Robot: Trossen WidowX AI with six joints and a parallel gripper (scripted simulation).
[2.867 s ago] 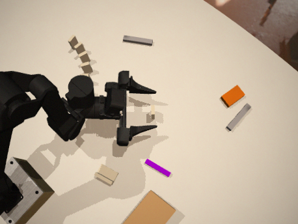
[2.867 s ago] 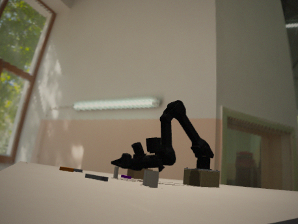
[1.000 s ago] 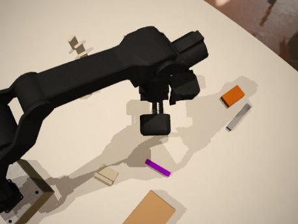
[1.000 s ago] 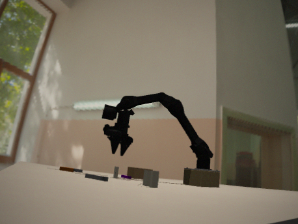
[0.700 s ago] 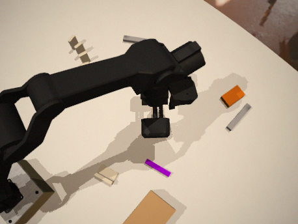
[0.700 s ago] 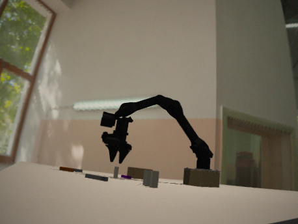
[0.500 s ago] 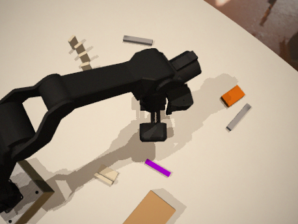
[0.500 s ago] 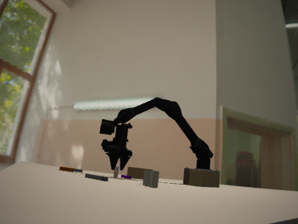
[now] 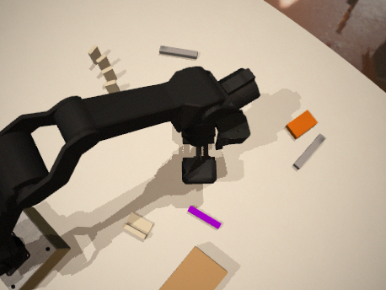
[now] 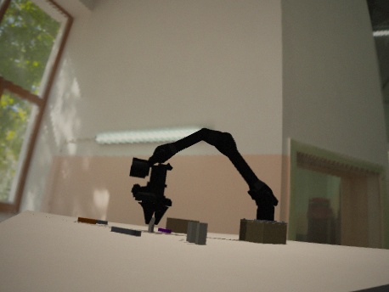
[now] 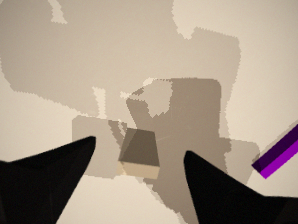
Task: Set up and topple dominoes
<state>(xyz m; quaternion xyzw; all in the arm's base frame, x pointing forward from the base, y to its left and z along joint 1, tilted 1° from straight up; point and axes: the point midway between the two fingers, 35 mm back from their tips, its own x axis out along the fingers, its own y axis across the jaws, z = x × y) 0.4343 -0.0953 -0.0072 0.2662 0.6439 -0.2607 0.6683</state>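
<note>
A cream domino (image 10: 151, 228) (image 11: 139, 170) stands upright, apart from the row. My gripper (image 10: 152, 221) (image 11: 141, 149) points down and is open, with its fingertips on either side of the domino's upper part and a gap on each side. In the top view the arm hides this domino and most of the gripper. The row of several standing cream dominoes (image 9: 109, 72) (image 10: 197, 233) is at the upper left in the top view; the arm may hide its near end. A cream piece (image 9: 141, 223), with a narrower strip along its edge, lies near the base.
A purple bar (image 9: 205, 217) (image 10: 165, 230) (image 11: 280, 155) lies near the gripper. A grey bar (image 9: 179, 52) (image 10: 126, 231) lies beyond the arm. An orange block (image 9: 302, 124) (image 10: 87, 221) and another grey bar (image 9: 308, 152) lie far right. A tan box (image 9: 195, 271) (image 10: 180, 224) is at the bottom.
</note>
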